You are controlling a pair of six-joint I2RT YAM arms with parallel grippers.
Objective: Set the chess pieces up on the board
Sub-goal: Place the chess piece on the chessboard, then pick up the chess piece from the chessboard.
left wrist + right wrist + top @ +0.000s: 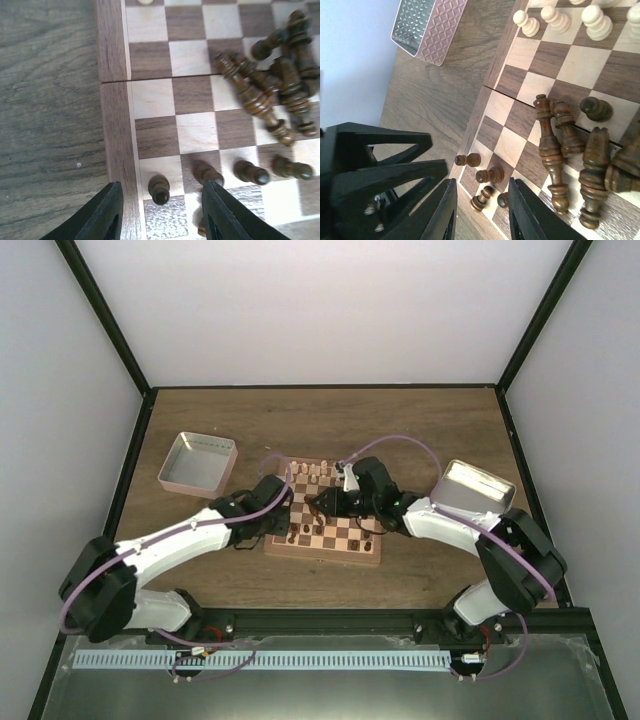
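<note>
The board (345, 540) lies between my arms. My left gripper (162, 214) is open at the board's left edge. A dark pawn (160, 188) stands upright between its fingers (107, 215), touching neither. More dark pawns (250, 172) stand in a row to its right. A heap of dark chess pieces (270, 95) lies toppled further up the board. My right gripper (482, 215) hovers open over the same corner with nothing held. Below it one dark pawn (482, 197) lies on its side. Pale pieces (555, 20) stand along the far rows.
A pink-walled tray (197, 462) sits on the table left of the board, and a metal tray (478, 487) right of it. In the right wrist view the left arm's black fingers (395, 165) reach in close beside my right gripper. Dark frame posts edge the table.
</note>
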